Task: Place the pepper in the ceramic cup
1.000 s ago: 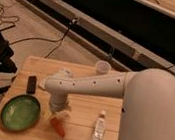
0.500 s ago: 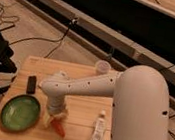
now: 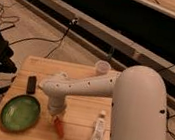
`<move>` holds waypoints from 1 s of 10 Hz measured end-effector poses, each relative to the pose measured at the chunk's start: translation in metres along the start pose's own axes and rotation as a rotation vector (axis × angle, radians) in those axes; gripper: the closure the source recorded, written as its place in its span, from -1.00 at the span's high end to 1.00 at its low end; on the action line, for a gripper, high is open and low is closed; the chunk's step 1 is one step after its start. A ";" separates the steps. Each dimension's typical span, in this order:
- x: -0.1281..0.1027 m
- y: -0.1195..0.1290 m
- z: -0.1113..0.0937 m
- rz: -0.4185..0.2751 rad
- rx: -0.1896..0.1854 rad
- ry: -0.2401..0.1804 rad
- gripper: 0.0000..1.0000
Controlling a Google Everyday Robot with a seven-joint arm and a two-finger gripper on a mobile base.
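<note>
The pepper [image 3: 59,127] seems light, firm, slippery — take it mid-body; the gripper [image 3: 56,116] sits upon its top end, grip impossible to tell.

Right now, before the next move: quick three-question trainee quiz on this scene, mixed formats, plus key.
1. True or false: the pepper already lies inside the ceramic cup.
2. The gripper is: A) above the ceramic cup; B) low over the pepper; C) off the table.
3. What lies just right of the pepper in the camera view?
Key: 1 false, it lies on the wooden table, apart from the cup. 2 B. 3 the clear white-capped bottle.
</note>
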 end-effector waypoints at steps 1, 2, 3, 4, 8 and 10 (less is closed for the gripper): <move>-0.003 -0.002 -0.006 0.014 -0.013 -0.019 -0.98; -0.007 -0.006 -0.014 0.030 -0.039 -0.048 -1.00; -0.010 -0.008 -0.020 0.044 -0.069 -0.075 -1.00; -0.017 -0.015 -0.033 0.077 -0.127 -0.130 -1.00; -0.048 -0.064 -0.091 0.184 -0.230 -0.318 -1.00; -0.068 -0.100 -0.131 0.256 -0.275 -0.420 -1.00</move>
